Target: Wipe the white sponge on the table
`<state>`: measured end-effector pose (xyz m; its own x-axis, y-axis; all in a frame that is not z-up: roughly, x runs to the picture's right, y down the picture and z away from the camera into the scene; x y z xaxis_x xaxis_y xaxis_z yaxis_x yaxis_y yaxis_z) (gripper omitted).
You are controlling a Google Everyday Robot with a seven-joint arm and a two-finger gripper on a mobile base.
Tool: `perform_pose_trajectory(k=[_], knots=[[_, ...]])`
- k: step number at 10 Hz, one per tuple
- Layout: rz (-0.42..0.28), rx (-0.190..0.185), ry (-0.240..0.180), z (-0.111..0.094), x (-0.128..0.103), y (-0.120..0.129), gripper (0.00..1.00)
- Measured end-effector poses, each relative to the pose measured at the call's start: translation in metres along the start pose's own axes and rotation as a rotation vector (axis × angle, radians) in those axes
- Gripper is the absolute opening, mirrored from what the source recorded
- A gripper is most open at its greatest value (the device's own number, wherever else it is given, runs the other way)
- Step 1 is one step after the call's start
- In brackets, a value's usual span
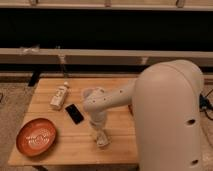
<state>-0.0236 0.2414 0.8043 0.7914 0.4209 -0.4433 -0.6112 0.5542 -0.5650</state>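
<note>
While gripper [101,138] releases white sponge [103,141] on table [120,142], phone [74,113], bowl [36,137] nearby

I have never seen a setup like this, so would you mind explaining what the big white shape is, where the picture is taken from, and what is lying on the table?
The large white shape is the robot's arm, seen from close behind; the camera's mounting is not recorded. The arm bends down to its gripper, which sits low over the front part of the wooden table, at a small pale block, the white sponge, pressed against the wood. Also on the table are a white bottle lying on its side at the back left, a flat black phone-like object beside it, and an orange bowl at the front left corner.
</note>
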Motion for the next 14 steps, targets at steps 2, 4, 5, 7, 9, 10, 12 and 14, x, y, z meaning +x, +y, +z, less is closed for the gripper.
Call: perform_pose_trajectory(k=[2,4,5,7,9,10,12,14], knots=[[0.06,-0.008,-0.009,-0.002,0.017,-0.012,0.66],[0.098,-0.002,-0.007,-0.001,0.026,-0.019,0.79],[0.11,0.007,-0.006,0.0,0.028,-0.023,0.8],[0.101,0.027,-0.016,-0.001,0.024,-0.026,0.8],[0.087,0.034,-0.038,-0.005,0.026,-0.037,0.8],[0.087,0.032,-0.052,-0.008,0.027,-0.041,0.8],[0.09,0.028,-0.082,-0.017,0.032,-0.056,0.8],[0.067,0.015,-0.094,-0.026,0.031,-0.063,0.8]])
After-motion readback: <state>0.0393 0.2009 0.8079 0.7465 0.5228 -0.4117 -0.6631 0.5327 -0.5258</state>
